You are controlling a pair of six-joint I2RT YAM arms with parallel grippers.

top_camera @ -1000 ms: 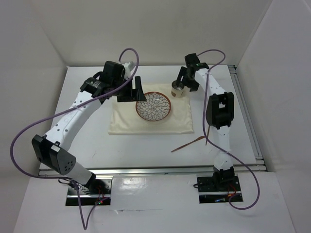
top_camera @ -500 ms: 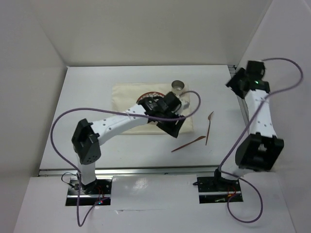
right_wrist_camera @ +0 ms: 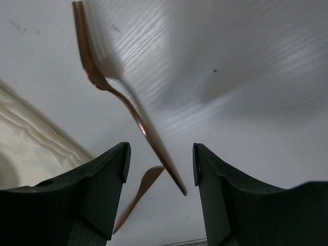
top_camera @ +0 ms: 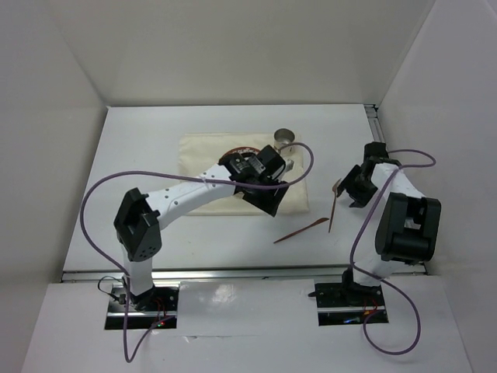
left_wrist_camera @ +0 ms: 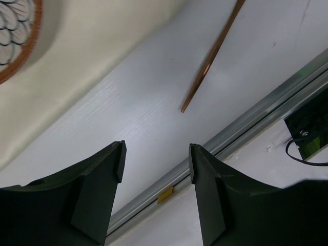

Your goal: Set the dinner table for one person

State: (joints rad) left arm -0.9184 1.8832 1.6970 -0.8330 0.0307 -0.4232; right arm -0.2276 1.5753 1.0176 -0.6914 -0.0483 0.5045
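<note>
The dinner table (top_camera: 140,171) is a white top carrying a cream cloth (top_camera: 194,148). On the cloth is a patterned plate (top_camera: 233,154), mostly hidden under my left arm, and a metal cup (top_camera: 285,137) stands at the cloth's back right corner. A copper fork (top_camera: 334,208) lies right of the cloth and a copper knife (top_camera: 299,231) in front of its front right corner. My left gripper (top_camera: 269,203) hovers open and empty over the cloth's front right corner, with the knife (left_wrist_camera: 212,54) ahead of it. My right gripper (top_camera: 351,189) is open beside the fork (right_wrist_camera: 113,92), whose handle end shows between the fingers.
A metal rail (top_camera: 233,272) runs along the table's near edge, and another rail (top_camera: 396,186) lines the right side. White walls close in the left, back and right. The left arm's purple cable (top_camera: 299,159) loops above the cloth.
My left arm swung from behind the plate across to the cloth's front right corner. My right arm left the cup, swung far right, then came down beside the fork. Both grippers narrowed slightly.
</note>
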